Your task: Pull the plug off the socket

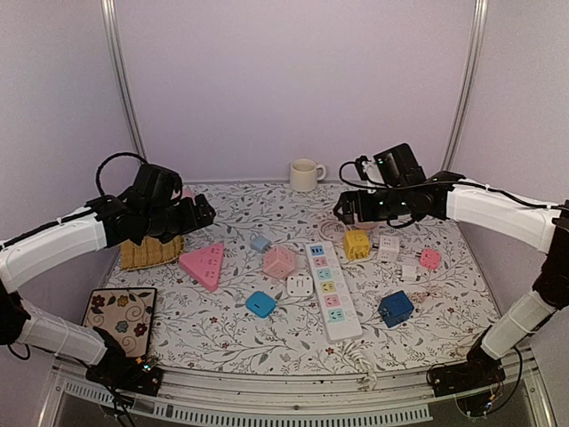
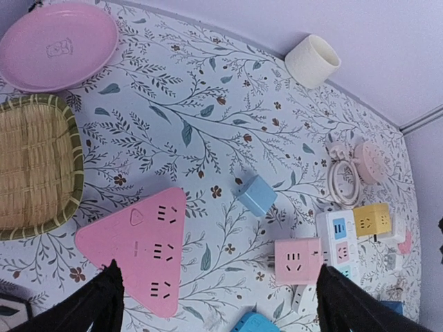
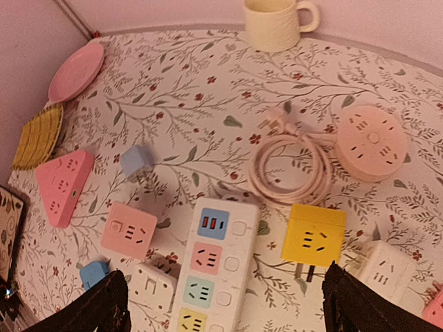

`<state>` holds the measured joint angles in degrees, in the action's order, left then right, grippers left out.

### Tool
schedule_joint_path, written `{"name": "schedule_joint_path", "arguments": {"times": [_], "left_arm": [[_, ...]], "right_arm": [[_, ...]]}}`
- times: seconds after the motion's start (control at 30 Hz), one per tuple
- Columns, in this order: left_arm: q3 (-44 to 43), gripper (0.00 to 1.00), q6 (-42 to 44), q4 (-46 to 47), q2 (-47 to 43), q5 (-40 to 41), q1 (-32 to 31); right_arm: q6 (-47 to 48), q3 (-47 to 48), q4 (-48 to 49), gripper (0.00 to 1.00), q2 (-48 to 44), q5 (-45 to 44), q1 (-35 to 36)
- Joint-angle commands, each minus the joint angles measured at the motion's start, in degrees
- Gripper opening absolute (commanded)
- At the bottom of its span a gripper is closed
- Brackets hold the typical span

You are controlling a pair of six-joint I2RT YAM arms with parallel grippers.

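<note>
Open and empty, the left tool (image 1: 204,212) and right tool (image 1: 345,207) hang above the desk's (image 1: 222,325) far side; seemingly raised to survey the power strip (image 1: 331,289) at mid-desk.

Cream mug (image 1: 306,174) at the back; pink plate (image 2: 57,45) beside woven basket (image 2: 34,166).

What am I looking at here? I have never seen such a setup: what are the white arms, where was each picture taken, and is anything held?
Two white robot arms stand at the table's near edge, each ending in a black two-finger gripper. One picture looks down from above; the other two come from wrist cameras. On the floral table lie a long white power strip, a yellow cube socket, a pink triangular socket and a cream mug. The left gripper and right gripper are open, holding nothing.
</note>
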<state>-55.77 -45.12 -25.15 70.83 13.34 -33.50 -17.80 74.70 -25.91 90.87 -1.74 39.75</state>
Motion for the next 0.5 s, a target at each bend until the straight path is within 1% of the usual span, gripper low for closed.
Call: {"name": "schedule_joint_path", "arguments": {"times": [0.0,0.17,0.23,0.33,0.4,0.47], "left_arm": [[-1.8,0.97,3.9,2.5,-1.1,1.8,-0.1],[-1.6,0.97,8.0,4.5,-3.5,5.1,0.3],[-0.5,0.97,10.9,6.5,-4.4,6.1,0.9],[3.7,0.97,19.3,13.7,-6.6,7.5,1.0],[7.1,0.97,20.5,19.1,-8.6,10.7,1.3],[11.2,0.97,22.0,24.6,-10.8,11.6,2.0]], "right_arm": [[-2.4,-7.3,6.8,0.99,-7.9,-2.7,-7.0],[-2.7,-15.1,10.5,0.99,-15.0,-3.9,-17.7],[-2.8,-18.8,13.2,0.99,-18.0,-4.4,-22.4],[-1.0,-26.4,20.9,0.99,-22.1,-8.6,-27.0],[1.9,-32.0,27.5,0.99,-24.5,-13.3,-28.1],[4.5,-37.8,35.1,1.0,-25.9,-18.6,-28.9]]}}
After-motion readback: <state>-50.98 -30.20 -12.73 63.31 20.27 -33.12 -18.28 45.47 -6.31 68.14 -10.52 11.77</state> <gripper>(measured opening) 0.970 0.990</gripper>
